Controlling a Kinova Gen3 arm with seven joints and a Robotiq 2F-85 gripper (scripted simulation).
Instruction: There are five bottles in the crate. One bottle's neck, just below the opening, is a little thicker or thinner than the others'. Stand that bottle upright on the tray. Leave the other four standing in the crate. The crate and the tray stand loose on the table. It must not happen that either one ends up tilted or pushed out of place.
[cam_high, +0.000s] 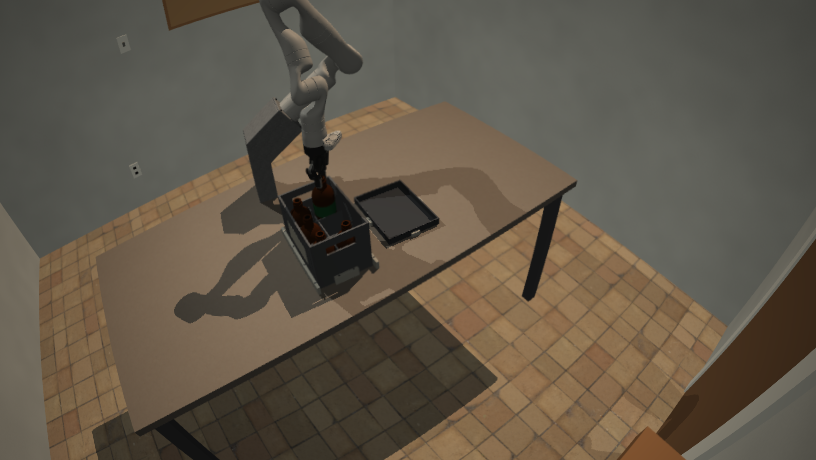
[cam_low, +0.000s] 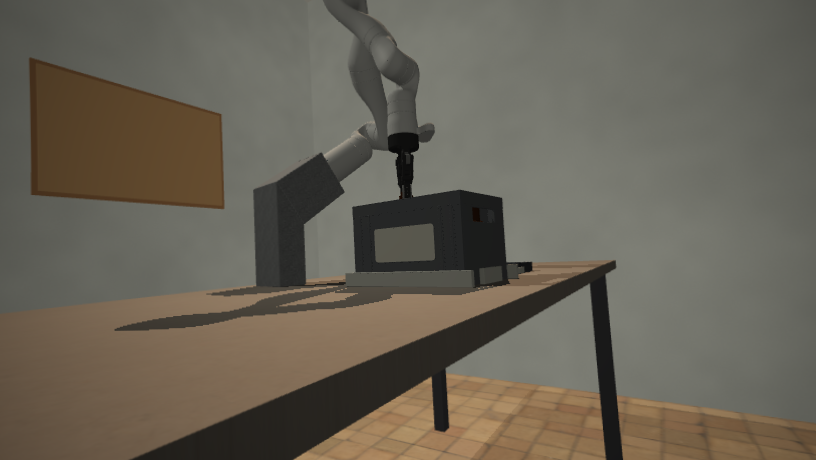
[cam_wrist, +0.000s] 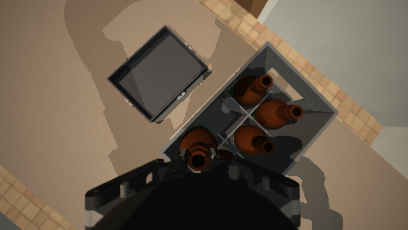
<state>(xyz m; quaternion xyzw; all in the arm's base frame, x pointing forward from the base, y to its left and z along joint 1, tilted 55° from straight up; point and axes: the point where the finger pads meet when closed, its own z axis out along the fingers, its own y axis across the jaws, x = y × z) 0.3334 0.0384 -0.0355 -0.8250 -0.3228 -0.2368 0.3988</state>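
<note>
My gripper (cam_high: 320, 183) (cam_low: 405, 194) (cam_wrist: 198, 154) is shut on the neck of a brown bottle (cam_high: 323, 197) (cam_wrist: 196, 138), which is upright in a corner compartment of the grey crate (cam_high: 342, 264) (cam_low: 361, 245) (cam_wrist: 302, 78). Its brown upper part shows in the top view; whether its base touches the crate floor is hidden. Three other brown bottles (cam_wrist: 247, 91) (cam_wrist: 271, 113) (cam_wrist: 250, 138) stand in the crate's far part in the wrist view. Another bottle (cam_wrist: 224, 154) is mostly hidden by the right finger. Neck thickness differences cannot be told. The dark tray (cam_high: 397, 211) (cam_wrist: 162, 72) holds nothing.
The tray lies beside the crate on the table (cam_high: 457, 137) (cam_low: 274, 365) (cam_wrist: 45, 75), with a narrow gap between them. Thin dividers (cam_wrist: 237, 126) separate the crate's compartments. Crate walls surround the held bottle. The robot's pedestal (cam_high: 262, 154) (cam_low: 280, 234) stands behind the crate.
</note>
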